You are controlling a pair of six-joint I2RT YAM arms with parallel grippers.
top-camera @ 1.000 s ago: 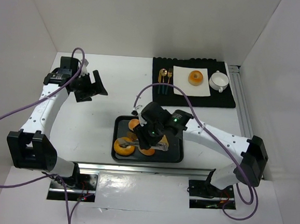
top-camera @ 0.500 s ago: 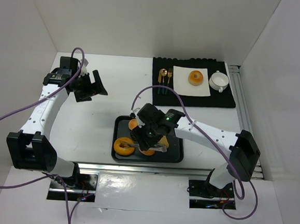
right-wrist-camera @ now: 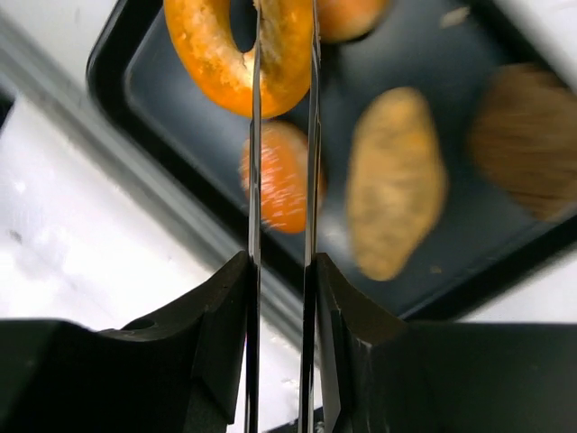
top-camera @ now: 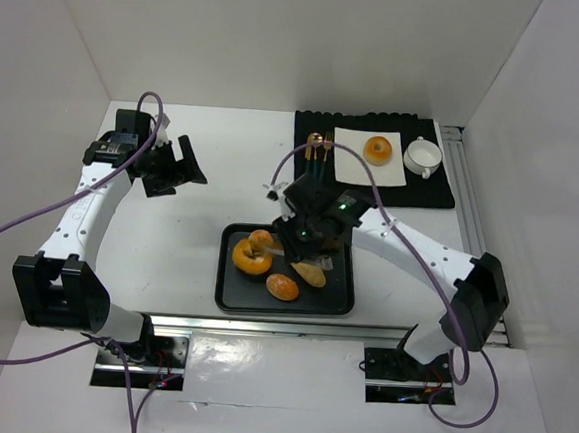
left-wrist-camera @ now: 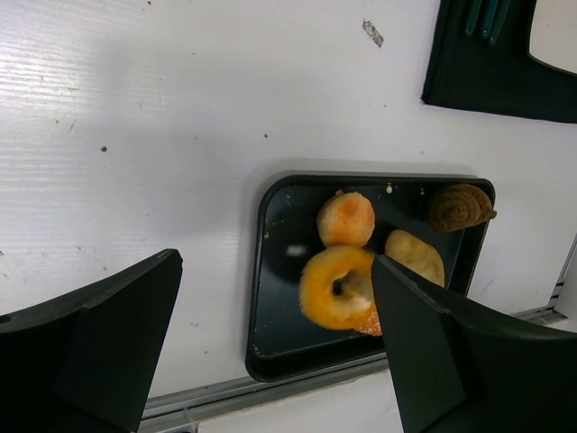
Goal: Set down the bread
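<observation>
My right gripper (top-camera: pixel 296 237) (right-wrist-camera: pixel 281 271) is shut on thin metal tongs (right-wrist-camera: pixel 253 180). The tongs clamp the larger ring-shaped golden-orange bread (top-camera: pixel 248 257) (right-wrist-camera: pixel 221 54) on one side of its ring. It hangs tilted above the left part of the black tray (top-camera: pixel 225 297), and also shows in the left wrist view (left-wrist-camera: pixel 335 289). The second, smaller ring bread (top-camera: pixel 378 149) lies on a white square plate (top-camera: pixel 353 169) at the back right. My left gripper (top-camera: pixel 178 168) (left-wrist-camera: pixel 279 343) is open and empty, high over the table's left side.
On the tray lie a round orange roll (top-camera: pixel 282 287), an oval tan roll (top-camera: pixel 311 273) and a dark brown pastry (left-wrist-camera: pixel 460 206). Another round roll (left-wrist-camera: pixel 345 218) sits at the tray's back. A black mat (top-camera: pixel 432 195) holds gold cutlery (top-camera: pixel 318 147) and a white cup (top-camera: pixel 422 155).
My right gripper has lifted the ring bread with the tongs off the tray's front left and drawn it backward. The left arm has not moved.
</observation>
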